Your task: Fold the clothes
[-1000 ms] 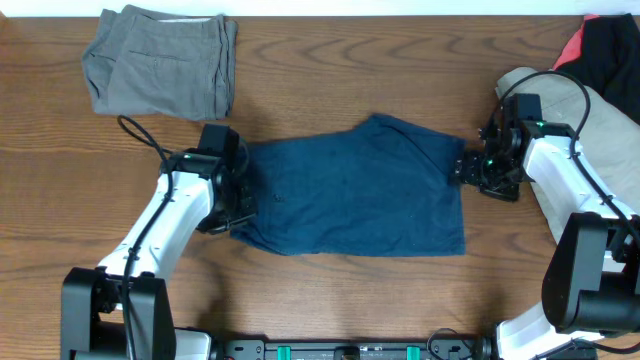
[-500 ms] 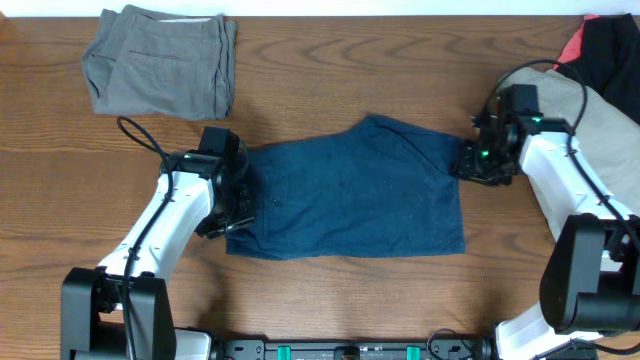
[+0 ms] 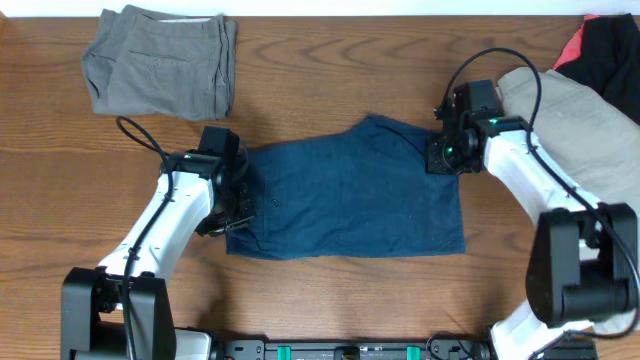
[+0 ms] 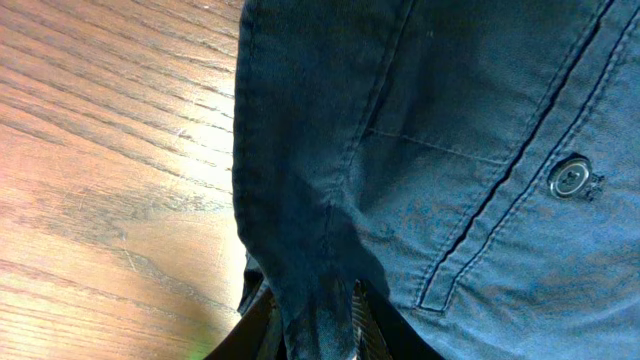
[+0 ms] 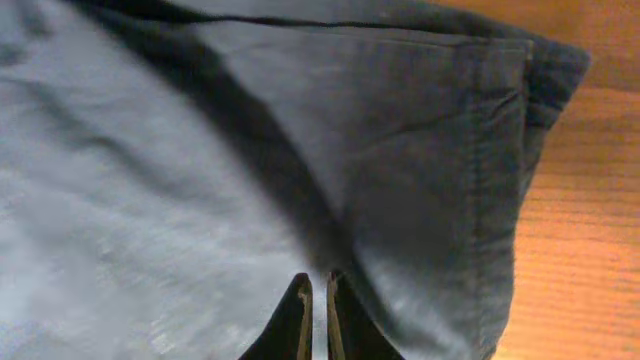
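A pair of dark blue shorts (image 3: 350, 200) lies spread flat across the middle of the wooden table. My left gripper (image 3: 232, 208) is at their left edge, shut on a raised fold of the blue cloth (image 4: 318, 325) that runs between its fingers. A pocket seam and a button (image 4: 570, 177) show beside it. My right gripper (image 3: 441, 158) sits over the shorts' upper right corner. Its fingertips (image 5: 299, 292) are shut with only a sliver between them. The hem (image 5: 500, 150) lies flat below, and I see no cloth caught in the jaws.
A folded grey garment (image 3: 160, 60) lies at the far left corner. At the right edge sits a pile with a beige garment (image 3: 575, 110) and a black and red one (image 3: 612, 45). Bare wood (image 3: 350, 90) surrounds the shorts.
My right gripper has moved up and to the left from the shorts' right edge to their upper right corner, closing on the way. The left gripper stays at the left edge.
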`<state>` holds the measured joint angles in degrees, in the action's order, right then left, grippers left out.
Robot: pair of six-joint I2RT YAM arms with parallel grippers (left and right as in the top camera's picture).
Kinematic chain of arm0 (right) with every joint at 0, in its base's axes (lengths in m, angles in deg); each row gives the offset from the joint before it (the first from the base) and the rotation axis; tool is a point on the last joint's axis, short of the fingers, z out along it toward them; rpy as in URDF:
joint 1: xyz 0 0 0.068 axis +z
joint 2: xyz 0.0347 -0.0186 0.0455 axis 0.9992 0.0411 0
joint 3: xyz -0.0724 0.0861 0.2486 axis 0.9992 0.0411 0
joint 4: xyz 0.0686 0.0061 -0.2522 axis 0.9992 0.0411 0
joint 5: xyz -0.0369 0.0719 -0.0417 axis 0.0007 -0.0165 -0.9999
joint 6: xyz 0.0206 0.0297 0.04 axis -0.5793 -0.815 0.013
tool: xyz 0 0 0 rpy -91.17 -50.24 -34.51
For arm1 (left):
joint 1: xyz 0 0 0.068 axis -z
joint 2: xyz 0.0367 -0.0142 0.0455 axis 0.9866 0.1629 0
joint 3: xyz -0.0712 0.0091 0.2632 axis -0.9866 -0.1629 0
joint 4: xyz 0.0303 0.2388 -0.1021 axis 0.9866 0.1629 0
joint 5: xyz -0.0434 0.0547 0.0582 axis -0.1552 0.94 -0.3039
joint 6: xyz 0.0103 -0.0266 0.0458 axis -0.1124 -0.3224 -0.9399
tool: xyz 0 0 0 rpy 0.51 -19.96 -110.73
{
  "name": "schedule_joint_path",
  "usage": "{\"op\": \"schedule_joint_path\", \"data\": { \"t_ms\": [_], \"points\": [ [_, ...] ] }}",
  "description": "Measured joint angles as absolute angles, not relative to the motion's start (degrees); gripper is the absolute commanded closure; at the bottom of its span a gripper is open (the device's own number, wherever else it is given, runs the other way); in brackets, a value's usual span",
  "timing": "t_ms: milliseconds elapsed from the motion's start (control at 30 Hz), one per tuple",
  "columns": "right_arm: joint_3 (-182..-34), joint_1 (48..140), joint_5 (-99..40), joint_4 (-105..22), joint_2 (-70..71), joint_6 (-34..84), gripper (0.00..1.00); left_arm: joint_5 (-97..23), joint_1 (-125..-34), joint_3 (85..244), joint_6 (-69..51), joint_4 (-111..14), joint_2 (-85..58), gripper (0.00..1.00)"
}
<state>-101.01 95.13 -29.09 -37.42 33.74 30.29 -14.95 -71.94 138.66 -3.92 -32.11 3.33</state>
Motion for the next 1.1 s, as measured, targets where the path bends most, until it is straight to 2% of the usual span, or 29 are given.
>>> {"op": "schedule_joint_path", "data": {
  "t_ms": [433,533,767,833,867,900,933,967,1000,1033,1100],
  "points": [
    [-101.6,94.6,-37.8,-43.4,40.6,30.3,0.98,-13.4,-71.9,136.1,-3.9,-32.9,3.3,0.77],
    [-101.9,93.8,-39.6,-44.0,40.9,30.2,0.94,-12.8,-71.9,136.0,-3.9,-32.9,3.3,0.77],
    [-105.3,91.1,-44.5,-35.9,41.0,30.1,0.93,-11.7,-71.9,136.0,-4.0,-32.7,3.3,0.79],
    [-107.8,90.2,-45.3,-32.5,41.0,29.5,0.83,-11.5,-71.9,136.0,-4.1,-32.0,3.3,0.73],
    [-109.3,89.7,-45.6,-30.6,40.9,29.1,0.67,-11.5,-71.9,136.1,-4.3,-31.7,3.3,0.61],
    [-110.5,89.4,-45.8,-29.5,40.8,28.6,0.4,-11.5,-71.9,136.1,-4.8,-31.7,3.3,0.51],
    [-111.8,89.0,-45.9,-27.9,40.5,28.4,0.19,-11.5,-71.9,136.2,-4.9,-31.7,3.3,0.38],
    [-112.6,88.9,-45.9,-27.1,40.0,28.3,0.06,-11.3,-71.9,136.3,-5.0,-31.9,3.3,0.25],
    [-113.6,88.9,-45.7,-25.6,39.3,28.1,0.01,-11.3,-72.0,136.5,-5.0,-32.4,3.3,0.14],
    [-114.1,88.9,-45.7,-25.0,38.7,28.1,0.01,-11.3,-72.0,136.5,-5.1,-32.9,3.3,0.06],
    [-114.9,88.9,-44.8,-23.3,37.2,27.8,0.01,-11.1,-72.0,136.7,-5.9,-34.6,3.3,0.02]
  ]
}}
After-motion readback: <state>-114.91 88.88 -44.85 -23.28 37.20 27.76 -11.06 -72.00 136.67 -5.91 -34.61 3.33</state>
